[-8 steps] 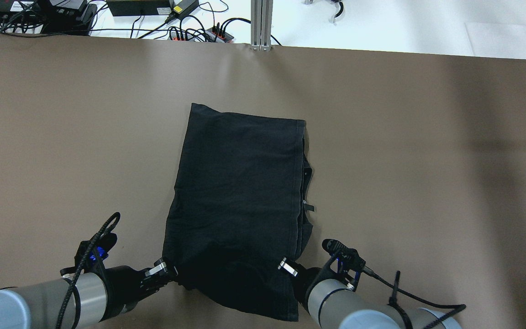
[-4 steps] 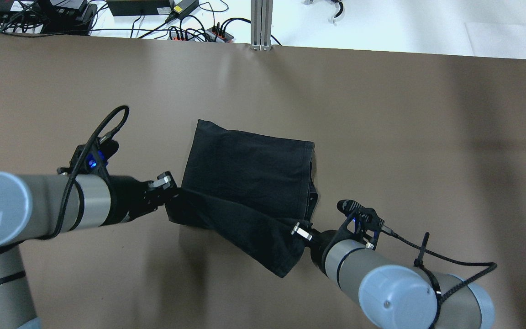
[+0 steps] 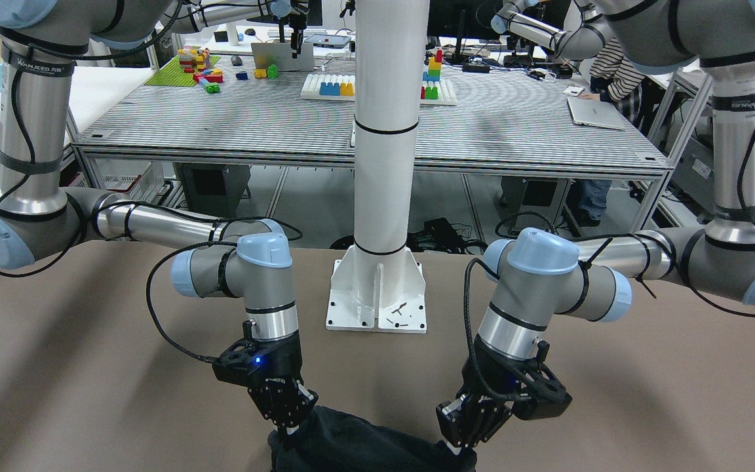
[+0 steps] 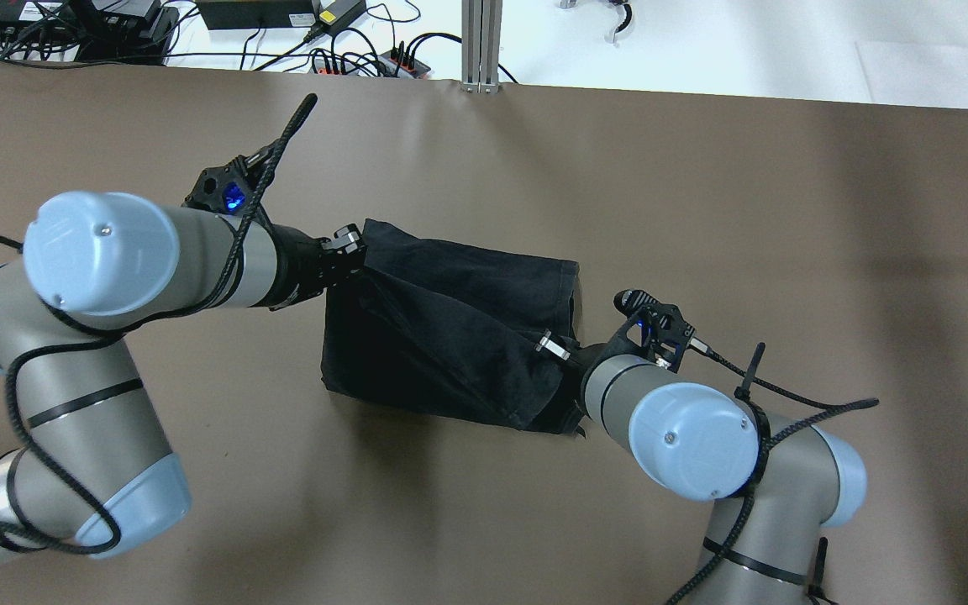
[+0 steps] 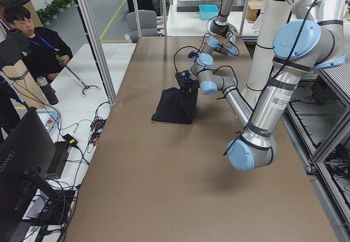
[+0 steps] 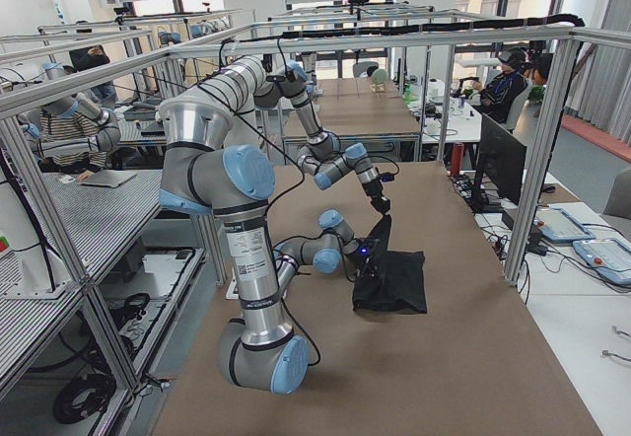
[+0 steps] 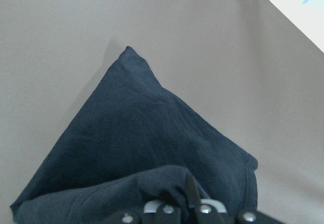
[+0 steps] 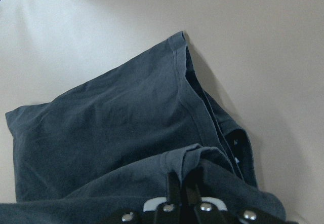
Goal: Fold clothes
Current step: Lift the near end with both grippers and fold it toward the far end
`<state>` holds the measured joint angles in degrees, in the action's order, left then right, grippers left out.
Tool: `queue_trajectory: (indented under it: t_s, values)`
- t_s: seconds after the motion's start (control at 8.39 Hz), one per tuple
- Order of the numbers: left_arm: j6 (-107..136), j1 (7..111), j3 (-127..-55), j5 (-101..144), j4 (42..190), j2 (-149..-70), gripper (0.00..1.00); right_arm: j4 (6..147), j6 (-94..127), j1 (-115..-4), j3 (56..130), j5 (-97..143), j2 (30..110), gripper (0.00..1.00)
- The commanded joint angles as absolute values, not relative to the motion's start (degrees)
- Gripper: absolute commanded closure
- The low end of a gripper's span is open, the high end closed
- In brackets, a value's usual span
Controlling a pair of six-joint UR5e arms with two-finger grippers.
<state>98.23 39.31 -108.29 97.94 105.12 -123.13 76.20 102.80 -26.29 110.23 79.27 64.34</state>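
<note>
black cloth (image 4: 450,336), half-folded, long axis left-right

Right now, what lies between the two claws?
Only the black cloth: its held edge runs from the left claw to the right claw, each shut on it, in the overhead view.

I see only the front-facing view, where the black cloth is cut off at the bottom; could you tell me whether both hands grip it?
Observer: Yes. The wrist views show the left hand and the right hand each shut on a bunched edge of the cloth.
Operator: How does the rest lie?
Observer: From overhead, its far half lies flat on the table, the held edge raised over it.
Operator: Are the hands level?
Observer: No. Overhead, the left hand is at the far left corner; the right hand is nearer the robot.
</note>
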Motion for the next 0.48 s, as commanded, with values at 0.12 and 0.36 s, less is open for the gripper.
queue_trajectory:
  t_s: [0.12,0.36]
  values:
    - [92.6,42.1,-90.8,97.7,105.8,-132.2,1.00,74.7,97.1,-30.0,97.9,80.2,58.4,1.00]
    - [87.8,42.4,-83.0,97.5,109.0,-134.4,0.15,71.3,94.4,-34.0,93.4,83.4,56.9,0.17]
